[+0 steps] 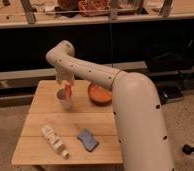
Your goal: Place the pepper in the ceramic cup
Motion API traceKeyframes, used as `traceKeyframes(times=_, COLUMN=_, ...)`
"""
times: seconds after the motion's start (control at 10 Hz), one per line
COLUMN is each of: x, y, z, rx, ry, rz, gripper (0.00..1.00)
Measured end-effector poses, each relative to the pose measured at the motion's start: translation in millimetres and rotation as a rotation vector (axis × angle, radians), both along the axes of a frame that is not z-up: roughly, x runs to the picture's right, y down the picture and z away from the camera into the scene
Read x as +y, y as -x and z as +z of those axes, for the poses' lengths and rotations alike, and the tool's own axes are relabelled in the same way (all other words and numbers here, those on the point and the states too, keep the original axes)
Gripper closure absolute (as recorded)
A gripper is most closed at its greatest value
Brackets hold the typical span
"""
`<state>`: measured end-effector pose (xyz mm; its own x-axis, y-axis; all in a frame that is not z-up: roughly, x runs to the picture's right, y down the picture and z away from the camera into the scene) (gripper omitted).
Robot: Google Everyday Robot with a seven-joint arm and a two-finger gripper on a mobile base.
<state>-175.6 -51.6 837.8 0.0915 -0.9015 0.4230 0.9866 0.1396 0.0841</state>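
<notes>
The ceramic cup (65, 99) stands on the far left part of the wooden table (40, 120). The orange pepper (68, 91) stands upright at the cup's mouth, with its lower end inside the rim. My gripper (65, 82) hangs straight down over the cup, right above the pepper. The white arm reaches to it from the lower right. The gripper is open and does not hold the pepper.
An orange bowl (99, 93) sits to the right of the cup, partly behind my arm. A white bottle (54, 140) lies on the near left of the table. A blue sponge (87, 139) lies beside it. A dark counter runs behind the table.
</notes>
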Motion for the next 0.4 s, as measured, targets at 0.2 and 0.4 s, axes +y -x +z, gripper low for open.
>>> traceKeyframes(times=0.2, x=0.3, y=0.4, z=0.9, rx=0.003, ry=-0.002, rz=-0.001, gripper=0.20)
traceKeyframes(times=0.4, x=0.3, y=1.6, z=1.3, rx=0.003, ry=-0.007, rz=-0.001, gripper=0.20)
